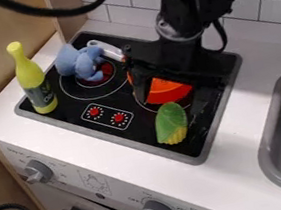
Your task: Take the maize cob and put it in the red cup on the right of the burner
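Note:
At the top, the black gripper hangs over the right side of the stove, its two fingers spread apart with the maize cob just in front of them. The maize cob, green husk above and yellow kernels below, lies on the black stovetop near its front right. Behind it, between the gripper's fingers, an orange-red piece sits over the right burner. The gripper covers much of it, so I cannot tell whether this is the red cup.
A blue plush toy rests on the left burner, with a pale handle behind it. A yellow bottle stands at the stove's left edge. The grey sink is at the right, across a strip of white counter.

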